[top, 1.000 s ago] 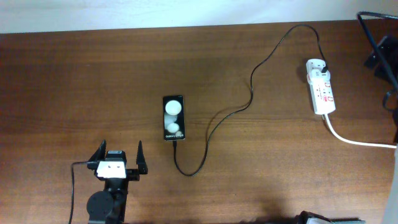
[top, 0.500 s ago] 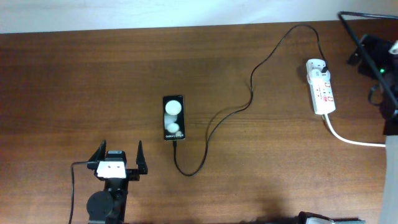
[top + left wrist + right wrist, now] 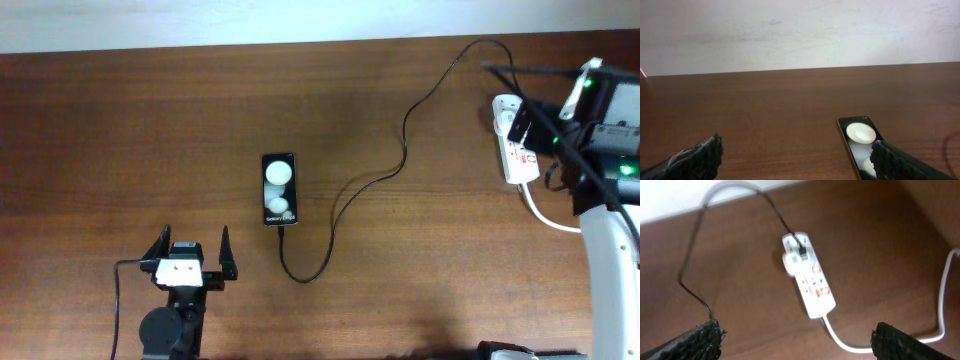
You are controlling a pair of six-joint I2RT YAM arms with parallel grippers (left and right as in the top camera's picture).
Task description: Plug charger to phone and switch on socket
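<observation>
The black phone (image 3: 280, 188) lies face up mid-table, also seen in the left wrist view (image 3: 860, 135). The thin black charger (image 3: 405, 150) runs from the phone's near end, loops, and ends at a black plug (image 3: 801, 250) seated in the white socket (image 3: 512, 150). I cannot tell if the tip is inserted in the phone. My left gripper (image 3: 190, 245) stands open, near and left of the phone, nothing between its fingers (image 3: 695, 160). My right gripper (image 3: 536, 150) hangs open above the socket (image 3: 807, 280), apart from it.
The socket's thick white cord (image 3: 940, 325) trails toward the table's right edge. A pale wall (image 3: 800, 30) borders the far side of the brown table (image 3: 150, 120). The right arm's white link (image 3: 610, 260) stands at the right edge.
The right arm has swung in from the far right edge leftward, over the socket. Left arm, phone and cable have not moved.
</observation>
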